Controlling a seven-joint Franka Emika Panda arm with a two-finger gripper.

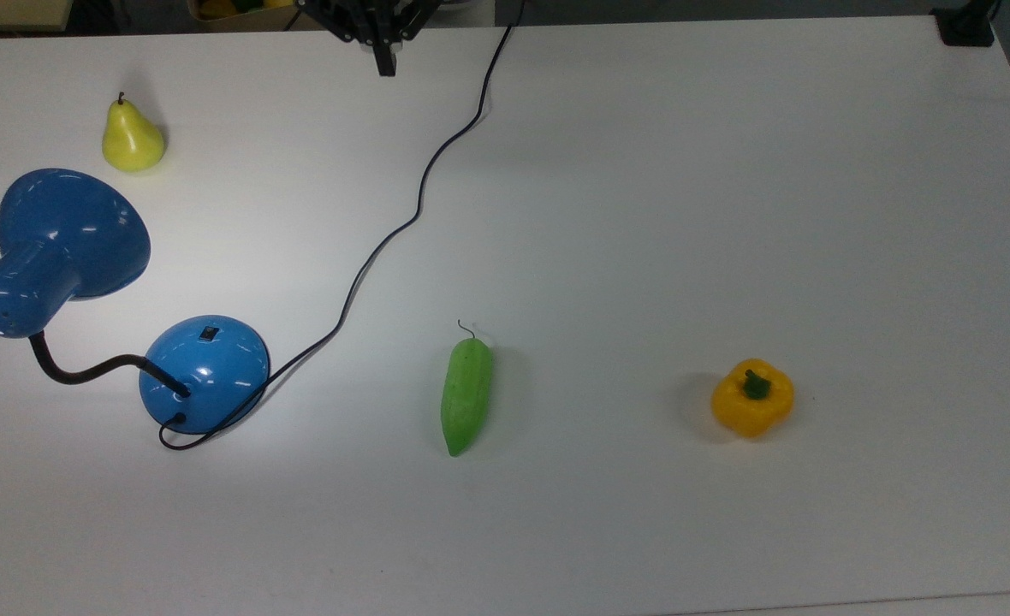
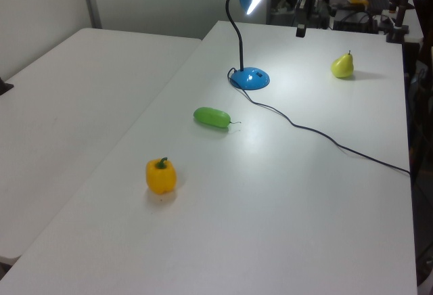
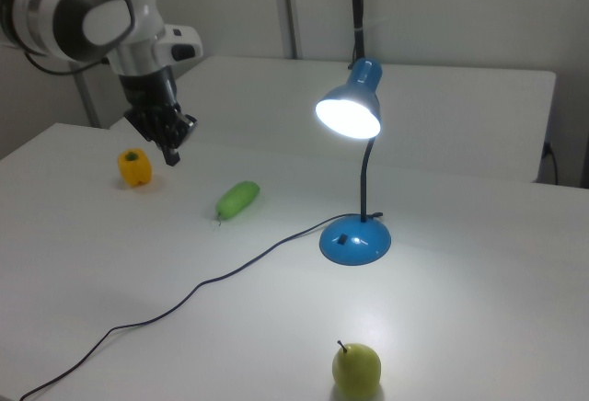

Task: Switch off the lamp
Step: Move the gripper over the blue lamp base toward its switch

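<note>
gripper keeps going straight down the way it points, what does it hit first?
Likely bare table. The gripper points down, away from the lamp, with the cord off to one side; depth unclear.

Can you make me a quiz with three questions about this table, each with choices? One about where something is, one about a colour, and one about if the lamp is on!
1. In the top view, what lies between the lamp's base and the pepper?
A. the pear
B. the cucumber
C. a cup

2. What colour is the pepper?
A. yellow
B. red
C. purple

3. Is the lamp on or off?
A. off
B. on
C. tipped over and off

Answers:
1. B: in the top view the cucumber sits between the lamp base and the pepper, while the pear is up by the shade.
2. A: the pepper is yellow with a green stem.
3. B: in the right view the shade glows white and lights the table, and the gripper hangs away from the switch.
</note>
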